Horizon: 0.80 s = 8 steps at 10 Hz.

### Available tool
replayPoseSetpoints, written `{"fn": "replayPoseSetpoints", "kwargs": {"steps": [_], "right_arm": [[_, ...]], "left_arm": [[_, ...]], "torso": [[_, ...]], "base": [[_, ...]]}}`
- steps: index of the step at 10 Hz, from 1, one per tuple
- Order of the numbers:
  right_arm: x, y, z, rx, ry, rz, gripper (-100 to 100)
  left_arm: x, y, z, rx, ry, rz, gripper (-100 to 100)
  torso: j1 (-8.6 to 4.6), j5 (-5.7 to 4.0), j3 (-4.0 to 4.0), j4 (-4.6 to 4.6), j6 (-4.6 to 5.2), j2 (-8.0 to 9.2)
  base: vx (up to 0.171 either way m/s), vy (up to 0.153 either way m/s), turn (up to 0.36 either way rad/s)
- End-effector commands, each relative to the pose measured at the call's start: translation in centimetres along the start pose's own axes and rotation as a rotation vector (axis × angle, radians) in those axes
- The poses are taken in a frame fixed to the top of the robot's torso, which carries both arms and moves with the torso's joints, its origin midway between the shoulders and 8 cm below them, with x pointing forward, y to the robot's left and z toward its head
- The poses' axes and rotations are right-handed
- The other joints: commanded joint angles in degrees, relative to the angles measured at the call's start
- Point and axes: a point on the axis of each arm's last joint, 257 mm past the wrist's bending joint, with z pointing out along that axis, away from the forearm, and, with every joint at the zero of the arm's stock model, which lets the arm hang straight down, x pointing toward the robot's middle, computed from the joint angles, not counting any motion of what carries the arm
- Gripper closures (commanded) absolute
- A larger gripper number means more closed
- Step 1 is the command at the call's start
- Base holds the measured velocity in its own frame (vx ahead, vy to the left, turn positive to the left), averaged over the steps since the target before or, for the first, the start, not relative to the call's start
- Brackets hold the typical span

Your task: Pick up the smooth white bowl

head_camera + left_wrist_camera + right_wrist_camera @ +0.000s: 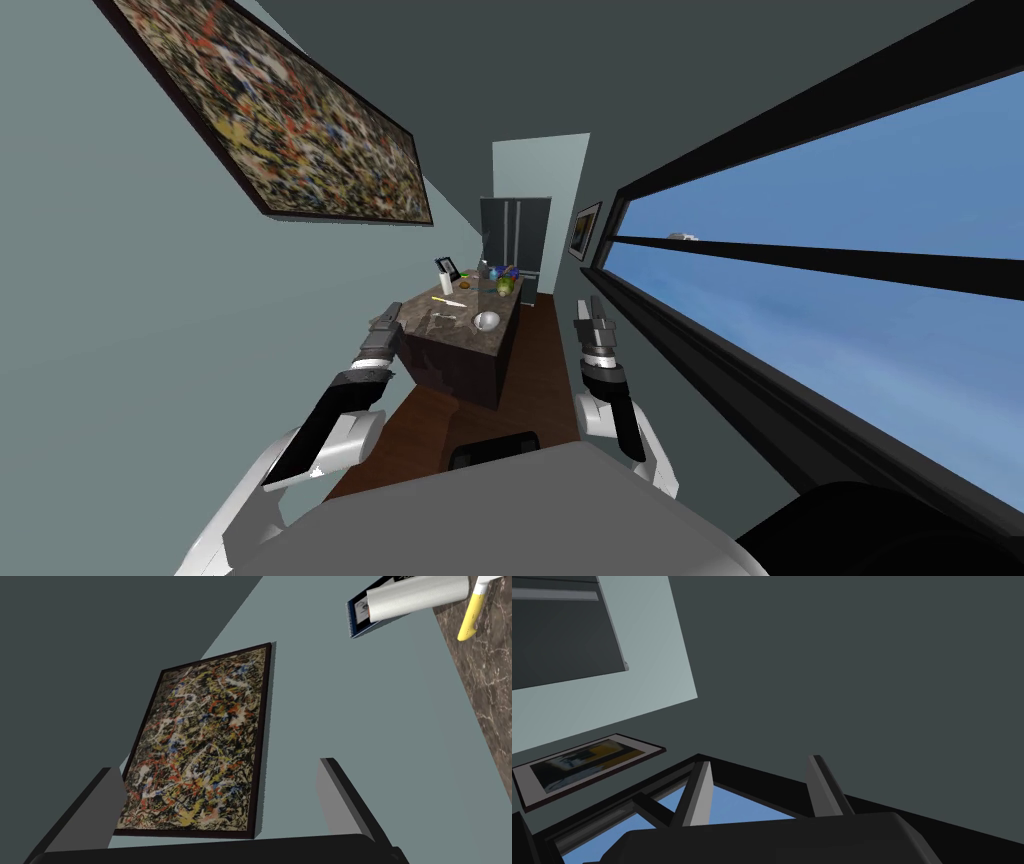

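Noting status: approach stage, nothing grasped yet.

Left end effector (385,318): raised ahead of the chest, blades spread, nothing between them. Its own camera confirms the empty gap (216,765).
Right end effector (592,318): raised likewise on the window side, blades parted and empty (759,760).
Fingers on both are thin flat blades, light grey, set on a dark box.

Floor (420,420): dark brown planks, a strip of it between me and the furniture.

Surface (450,332): block-shaped island with a brown marbled top and pale veins that looks like polished stone. The left end effector is level with its near left corner.

Smooth white bowl (486,321): sits upright on the near right part of the surface, open side up. It is round, with a plain pale wall and a shaded hollow. Untouched, and apart from both end effectors.

Knife (450,301): yellow handle, lying flat beyond the bowl, toward the left.
Small coloured items (503,283): clustered at the far end, too small to name.
Dark tall fridge (515,240): stands behind the island.

Judgement: remaining are closing in on the island, lowering an arm over the rim, gripping and lifting. The thin rim should suit the blades, but a smooth wall may slip.
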Motion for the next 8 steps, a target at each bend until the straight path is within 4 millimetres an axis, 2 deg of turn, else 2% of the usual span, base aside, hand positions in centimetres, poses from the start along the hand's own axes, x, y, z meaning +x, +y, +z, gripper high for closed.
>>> {"fn": "replayPoseSetpoints", "kwargs": {"steps": [1,3,6,8], "right_arm": [[0.0,0.0,0.0,0.0,0.0,0.0,0],[0.0,0.0,0.0,0.0,0.0,0.0,0],[0.0,0.0,0.0,0.0,0.0,0.0,0],[0.0,0.0,0.0,0.0,0.0,0.0,0]], "left_arm": [[-0.3,0.5,0.5,-0.029,-0.003,0.007,-100],[-0.3,1.5,0.5,-0.07,0.0,0.007,-100],[-0.9,2.5,1.4,-0.124,-0.011,0.013,-100],[-0.8,3.7,1.3,-0.173,-0.009,0.012,-100]], "torso": [[0.0,0.0,0.0,0.0,0.0,0.0],[0.01,0.0,0.0,0.0,0.0,0.0],[-0.01,0.0,0.0,0.0,0.0,0.0],[-0.01,0.0,-0.01,0.0,0.0,-0.01]], "base": [[0.004,0.016,-0.067],[0.003,0.01,-0.014],[0.004,0.009,-0.053],[0.003,0.004,-0.019]]}}
